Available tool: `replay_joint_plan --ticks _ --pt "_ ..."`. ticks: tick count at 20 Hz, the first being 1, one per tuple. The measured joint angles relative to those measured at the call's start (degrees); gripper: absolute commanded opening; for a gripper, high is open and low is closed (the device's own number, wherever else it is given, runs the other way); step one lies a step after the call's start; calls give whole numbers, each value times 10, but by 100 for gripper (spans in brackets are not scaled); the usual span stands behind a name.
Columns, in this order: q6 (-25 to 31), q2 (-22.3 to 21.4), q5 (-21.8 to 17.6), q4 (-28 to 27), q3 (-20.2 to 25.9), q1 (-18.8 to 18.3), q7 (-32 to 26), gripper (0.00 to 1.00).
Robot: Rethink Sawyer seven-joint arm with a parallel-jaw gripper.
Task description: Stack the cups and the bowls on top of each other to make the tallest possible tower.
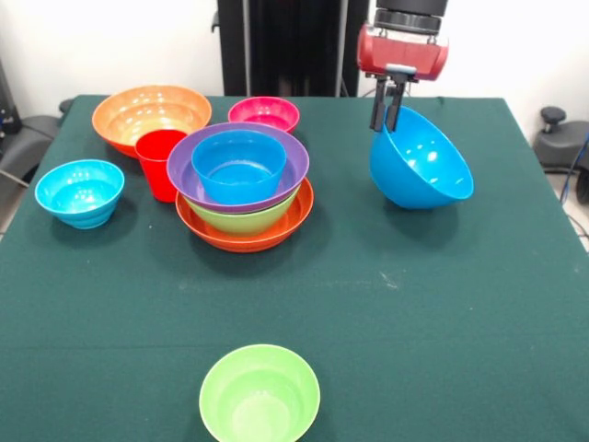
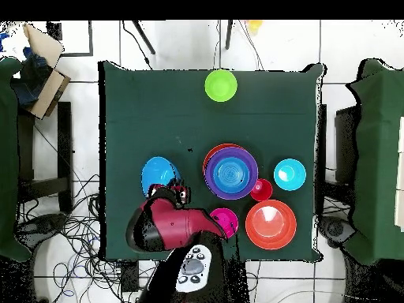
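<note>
Gripping rim of tilted glossy blue bowl [image 1: 421, 164], jaws of gripper [image 1: 387, 118] clenched.

The arm [image 2: 170, 225] hides part of the magenta bowl [image 2: 226, 222], seemingly

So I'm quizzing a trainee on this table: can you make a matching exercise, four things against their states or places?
Things:
1. tilted blue bowl
2. red cup
3. lone green bowl
4. purple bowl

States:
A. nested in the tower
B. rim pinched by the claw
C. alone at the near table edge, front view
D. standing beside the tower

Pairs: 1-B, 2-D, 3-C, 4-A
</note>
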Motion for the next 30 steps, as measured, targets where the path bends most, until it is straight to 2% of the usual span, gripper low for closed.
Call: replay_joint_plan --ticks 8,9,17,24,27,29,30 --pt "50 -64 -12 15 42 -39 0 0" --pt "73 -91 -12 23 56 -56 0 0" --pt "160 -186 -12 58 113 -130 0 0" --pt "195 -248 -13 91 184 -211 0 0" --pt "196 -261 -15 103 222 -258 0 0" --pt "196 -264 -24 110 260 -308 0 0" --pt "196 -264 -28 112 270 -322 0 0"
